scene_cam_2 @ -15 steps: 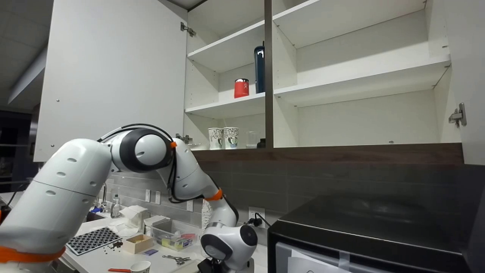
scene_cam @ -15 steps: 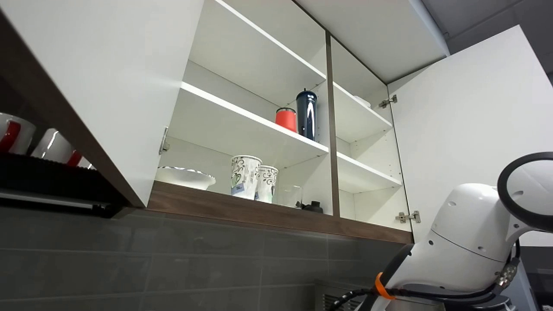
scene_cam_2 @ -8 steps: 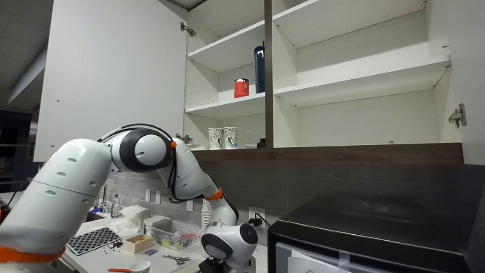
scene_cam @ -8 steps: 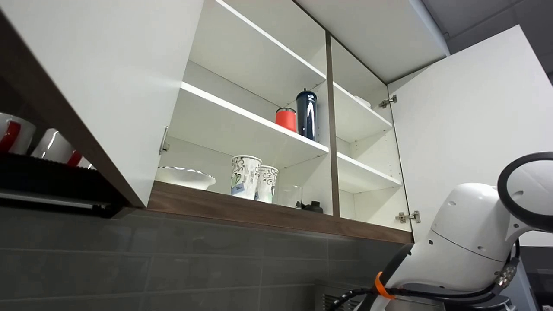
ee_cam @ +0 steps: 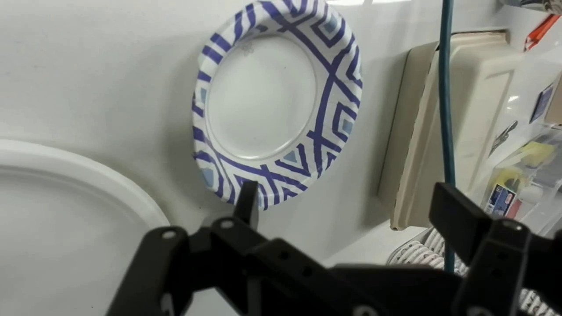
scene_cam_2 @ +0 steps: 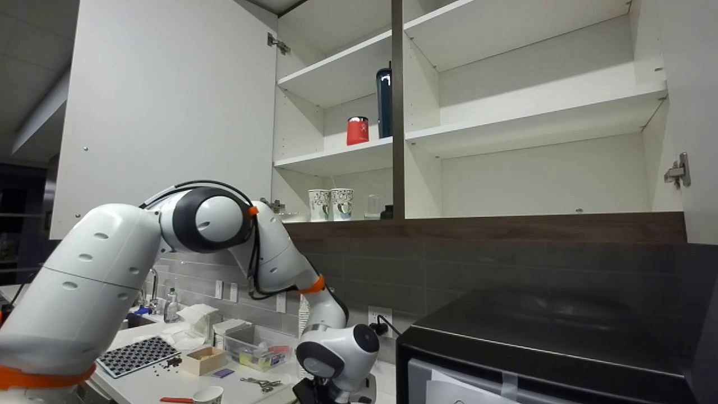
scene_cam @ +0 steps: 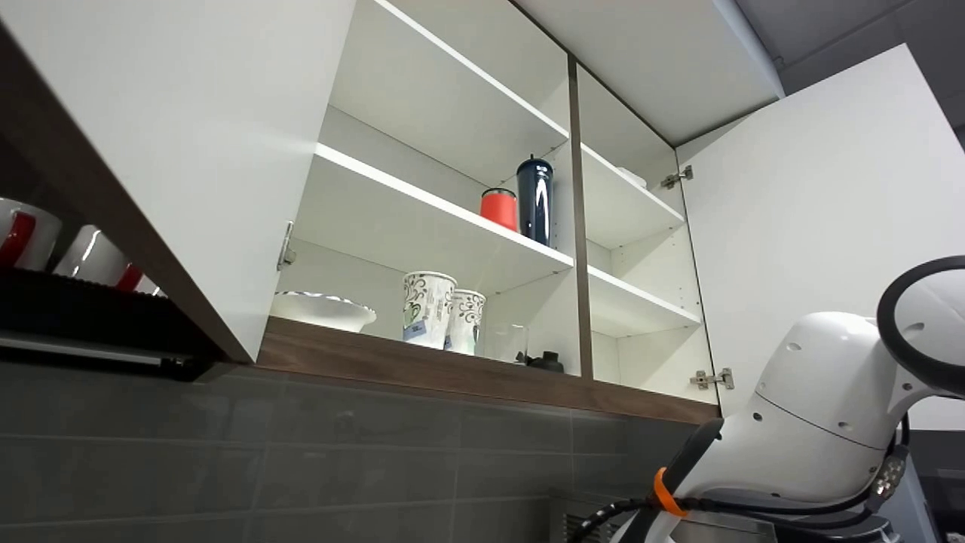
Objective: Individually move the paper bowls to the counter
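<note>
Wrist view: your gripper (ee_cam: 347, 210) hung over the white counter (ee_cam: 101, 79), jaws wide apart. One fingertip (ee_cam: 247, 201) overlapped the rim of a patterned paper bowl (ee_cam: 261, 96); you could not tell whether they touched. The bowl lay open side up on the counter, between a large white dish (ee_cam: 105, 182) and a beige tray (ee_cam: 465, 131). Its sloping wall carried purple lines and blue diamonds; inside was a faint flower-like mark, too pale to read. Past the tray, a packet (ee_cam: 500, 199) in a clear container (ee_cam: 542, 215) bore a dark blue label, print too small.

In an exterior view, a whitish paper bowl (scene_cam: 320, 311) sat low in the cupboard (scene_cam: 452, 371), near two cups (scene_cam: 428, 309) with dark swirls, one showing a blue patch. Higher up, your red tumbler (scene_cam_2: 357, 132) carried a small white emblem; the navy tumbler (scene_cam: 535, 200) beside it, a pale mark near the top. A sheet (scene_cam_2: 465, 394) on the black appliance (scene_cam_2: 538, 348) showed part of a mark, cut off by the frame edge.
</note>
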Available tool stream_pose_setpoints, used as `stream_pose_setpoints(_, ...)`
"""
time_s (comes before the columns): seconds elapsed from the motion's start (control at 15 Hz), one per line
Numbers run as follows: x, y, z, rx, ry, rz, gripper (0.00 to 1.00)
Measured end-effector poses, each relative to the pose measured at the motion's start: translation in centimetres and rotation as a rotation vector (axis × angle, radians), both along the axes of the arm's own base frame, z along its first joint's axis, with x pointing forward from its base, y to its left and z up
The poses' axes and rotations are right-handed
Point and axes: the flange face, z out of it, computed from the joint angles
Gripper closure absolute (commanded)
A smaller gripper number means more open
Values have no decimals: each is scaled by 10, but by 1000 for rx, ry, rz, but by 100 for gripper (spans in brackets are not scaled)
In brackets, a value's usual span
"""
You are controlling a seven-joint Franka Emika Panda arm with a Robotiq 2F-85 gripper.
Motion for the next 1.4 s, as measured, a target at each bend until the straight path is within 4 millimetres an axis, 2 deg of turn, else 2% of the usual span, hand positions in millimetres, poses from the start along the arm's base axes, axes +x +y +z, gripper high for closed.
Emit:
stream_pose_setpoints(0.47,-13,22,30,-40,50,22,0)
stream_pose_setpoints(0.93,-33,59,90,-51,96,-55,0)
stream_pose_setpoints(1.07,-37,61,94,-50,94,-58,0)
stream_pose_setpoints(1.4,-40,60,91,-50,102,-59,0)
